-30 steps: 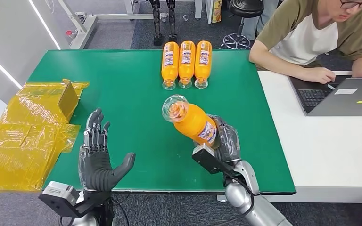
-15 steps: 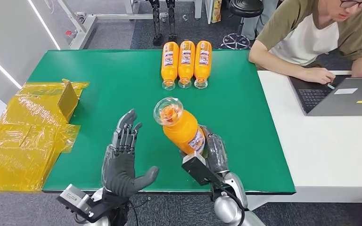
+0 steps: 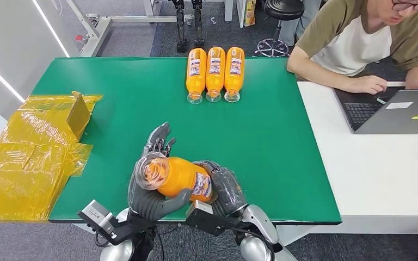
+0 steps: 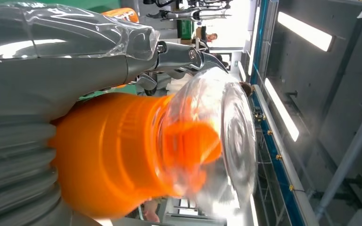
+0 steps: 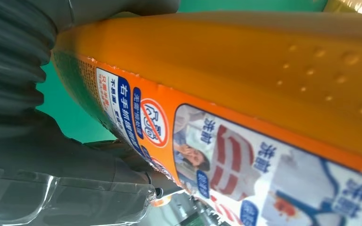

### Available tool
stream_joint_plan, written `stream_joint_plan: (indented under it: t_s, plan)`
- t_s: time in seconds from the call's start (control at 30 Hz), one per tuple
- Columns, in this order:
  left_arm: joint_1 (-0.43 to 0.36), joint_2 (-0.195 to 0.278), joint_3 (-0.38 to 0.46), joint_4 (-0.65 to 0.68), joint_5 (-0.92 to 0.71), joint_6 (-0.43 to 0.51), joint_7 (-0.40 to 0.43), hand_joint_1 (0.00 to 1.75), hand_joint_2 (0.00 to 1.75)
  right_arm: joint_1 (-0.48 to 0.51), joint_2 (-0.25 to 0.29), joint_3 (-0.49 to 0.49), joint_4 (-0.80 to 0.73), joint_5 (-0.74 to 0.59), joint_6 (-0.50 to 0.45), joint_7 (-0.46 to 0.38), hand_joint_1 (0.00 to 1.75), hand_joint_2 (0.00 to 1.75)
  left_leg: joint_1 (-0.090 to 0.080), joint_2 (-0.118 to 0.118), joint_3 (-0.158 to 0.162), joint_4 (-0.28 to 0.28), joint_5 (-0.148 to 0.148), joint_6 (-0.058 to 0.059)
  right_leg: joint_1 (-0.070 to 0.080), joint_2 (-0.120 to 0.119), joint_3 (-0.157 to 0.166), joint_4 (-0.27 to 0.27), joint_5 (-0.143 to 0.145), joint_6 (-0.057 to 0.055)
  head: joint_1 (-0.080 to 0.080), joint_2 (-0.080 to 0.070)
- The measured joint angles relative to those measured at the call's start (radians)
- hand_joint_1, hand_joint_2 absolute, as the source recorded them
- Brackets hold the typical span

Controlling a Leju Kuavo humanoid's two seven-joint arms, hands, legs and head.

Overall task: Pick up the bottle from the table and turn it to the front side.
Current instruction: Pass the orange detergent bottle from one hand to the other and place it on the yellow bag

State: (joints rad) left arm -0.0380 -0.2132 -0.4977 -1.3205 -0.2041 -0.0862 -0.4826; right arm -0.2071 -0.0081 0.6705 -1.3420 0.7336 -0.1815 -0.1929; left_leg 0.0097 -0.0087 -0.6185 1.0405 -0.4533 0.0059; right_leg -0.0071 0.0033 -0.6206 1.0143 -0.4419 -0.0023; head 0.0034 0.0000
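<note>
The left hand [image 3: 151, 182] and the right hand [image 3: 224, 187] are close together, low at the front, only the right one holding the orange bottle [image 3: 177, 176] between them.

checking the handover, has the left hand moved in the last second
Yes. The left hand has come in from the table's left-front, away from the yellow wrap, and now is open around the bottle.

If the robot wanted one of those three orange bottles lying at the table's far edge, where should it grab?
Probably the middle orange plastic bottle is hemmed in; take an outer one, like the right bottle, around its labelled body from its free side.
</note>
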Motion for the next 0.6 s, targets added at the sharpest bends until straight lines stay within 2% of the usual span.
stream_joint_plan:
  t_s: [0.23, 0.3, 0.37, 0.43, 0.5, 0.53, 0.57, 0.6]
  plan:
    - [0.000, 0.001, 0.008, 0.007, 0.005, 0.004, -0.002, 0.00, 1.75, 0.003, -0.005, 0.002, -0.013, 0.008, 0.031, 0.000, 1.75, 1.75, 0.000, 0.000, 0.000, 0.000, 0.000, 0.000, 0.000, 0.000, 0.000, 0.000, 0.000, 0.000, 0.000, 0.000]
    - [0.001, 0.001, 0.015, 0.007, 0.006, 0.009, -0.002, 0.69, 1.75, 0.003, -0.006, 0.002, -0.013, 0.008, 0.037, 0.001, 1.75, 1.75, 0.000, 0.000, 0.000, 0.000, 0.000, 0.000, 0.000, 0.000, 0.000, 0.000, 0.000, 0.000, 0.000, 0.000]
    - [0.002, 0.001, 0.023, 0.007, 0.007, 0.015, -0.002, 1.55, 1.75, 0.002, -0.006, 0.002, -0.013, 0.010, 0.044, 0.002, 1.75, 1.75, 0.000, 0.000, 0.000, 0.000, 0.000, 0.000, 0.000, 0.000, 0.000, 0.000, 0.000, 0.000, 0.000, 0.000]
    - [0.004, 0.000, 0.029, 0.007, 0.008, 0.021, -0.002, 1.75, 1.75, 0.000, -0.007, 0.002, -0.011, 0.015, 0.053, 0.006, 1.75, 1.75, 0.000, 0.000, 0.000, 0.000, 0.000, 0.000, 0.000, 0.000, 0.000, 0.000, 0.000, 0.000, 0.000, 0.000]
    - [0.008, 0.000, 0.036, 0.007, 0.009, 0.024, -0.002, 1.75, 1.75, -0.002, -0.008, 0.002, -0.007, 0.021, 0.061, 0.012, 1.72, 1.75, 0.000, 0.000, 0.000, 0.000, 0.000, 0.000, 0.000, 0.000, 0.000, 0.000, 0.000, 0.000, 0.000, 0.000]
    - [0.011, 0.000, 0.039, 0.007, 0.010, 0.024, -0.002, 1.75, 1.75, -0.003, -0.008, 0.002, -0.004, 0.025, 0.065, 0.014, 1.64, 1.75, 0.000, 0.000, 0.000, 0.000, 0.000, 0.000, 0.000, 0.000, 0.000, 0.000, 0.000, 0.000, 0.000, 0.000]
    - [0.013, 0.000, 0.043, 0.006, 0.010, 0.025, -0.002, 1.75, 1.75, -0.003, -0.008, 0.002, -0.002, 0.028, 0.069, 0.017, 1.39, 1.75, 0.000, 0.000, 0.000, 0.000, 0.000, 0.000, 0.000, 0.000, 0.000, 0.000, 0.000, 0.000, 0.000, 0.000]
    - [0.015, 0.000, 0.047, 0.006, 0.010, 0.026, -0.002, 1.75, 1.75, -0.004, -0.008, 0.002, 0.002, 0.032, 0.071, 0.018, 1.05, 1.75, 0.000, 0.000, 0.000, 0.000, 0.000, 0.000, 0.000, 0.000, 0.000, 0.000, 0.000, 0.000, 0.000, 0.000]
